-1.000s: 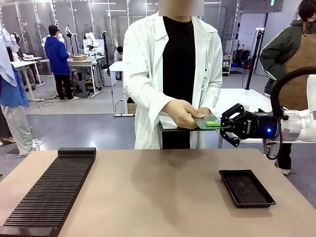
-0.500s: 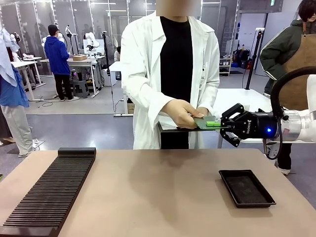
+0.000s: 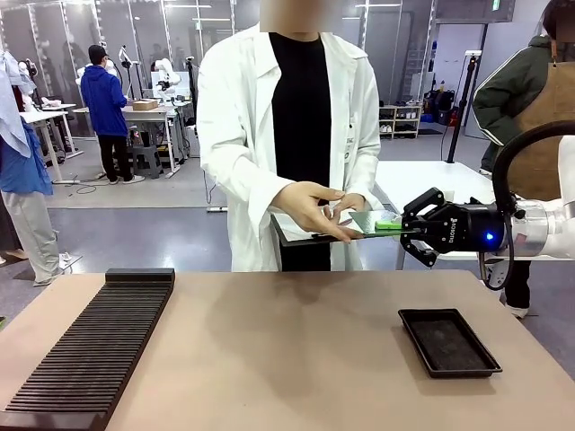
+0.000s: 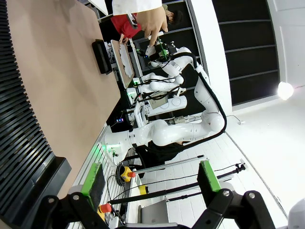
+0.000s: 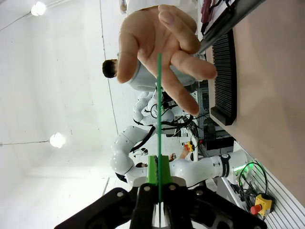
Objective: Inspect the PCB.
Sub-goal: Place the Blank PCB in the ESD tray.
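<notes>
So, PCB (image 3: 367, 220) handover, mid-inspection.
My right gripper (image 3: 388, 225) is clenched on its edge, person's hand (image 3: 314, 208) spread beside it; next I'd hold steady.

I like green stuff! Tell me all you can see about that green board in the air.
The PCB is a thin, flat green board. It lies level in the air past the table's far edge. The right pincer is shut on one end with green pads. A person's open hand spreads around the other end; touching or not, I cannot tell.
</notes>
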`<state>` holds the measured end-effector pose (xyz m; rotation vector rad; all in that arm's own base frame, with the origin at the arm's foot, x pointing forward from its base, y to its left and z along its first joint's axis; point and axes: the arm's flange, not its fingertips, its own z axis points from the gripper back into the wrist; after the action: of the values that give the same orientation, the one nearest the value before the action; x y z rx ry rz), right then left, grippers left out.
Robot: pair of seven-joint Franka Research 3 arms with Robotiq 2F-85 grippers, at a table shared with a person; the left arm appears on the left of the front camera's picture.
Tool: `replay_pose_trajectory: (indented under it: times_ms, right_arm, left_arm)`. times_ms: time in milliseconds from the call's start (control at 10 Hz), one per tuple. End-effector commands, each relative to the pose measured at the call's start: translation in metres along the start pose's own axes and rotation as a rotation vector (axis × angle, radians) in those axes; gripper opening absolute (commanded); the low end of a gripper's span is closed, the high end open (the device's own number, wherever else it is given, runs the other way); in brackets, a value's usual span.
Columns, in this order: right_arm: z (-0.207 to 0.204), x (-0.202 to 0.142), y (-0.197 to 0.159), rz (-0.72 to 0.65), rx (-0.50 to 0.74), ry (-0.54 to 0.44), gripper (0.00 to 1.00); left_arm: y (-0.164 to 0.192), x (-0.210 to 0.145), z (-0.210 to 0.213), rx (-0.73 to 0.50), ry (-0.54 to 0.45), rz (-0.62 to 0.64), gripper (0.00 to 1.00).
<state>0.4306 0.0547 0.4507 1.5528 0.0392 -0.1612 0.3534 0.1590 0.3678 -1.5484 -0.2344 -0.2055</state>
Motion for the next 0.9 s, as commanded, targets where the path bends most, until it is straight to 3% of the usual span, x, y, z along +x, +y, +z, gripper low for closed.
replay_pose_trajectory:
  times_ms: [0, 800]
  right_arm:
    - [-0.0017, 0.0009, 0.0022, 0.005, -0.004, -0.001, 0.00]
    - [-0.0017, 0.0009, 0.0022, 0.005, -0.004, -0.001, 0.00]
  left_arm:
    - [-0.0008, -0.0006, 0.0012, 0.004, 0.006, 0.000, 1.00]
    - [-0.0008, -0.0006, 0.0012, 0.004, 0.006, 0.000, 1.00]
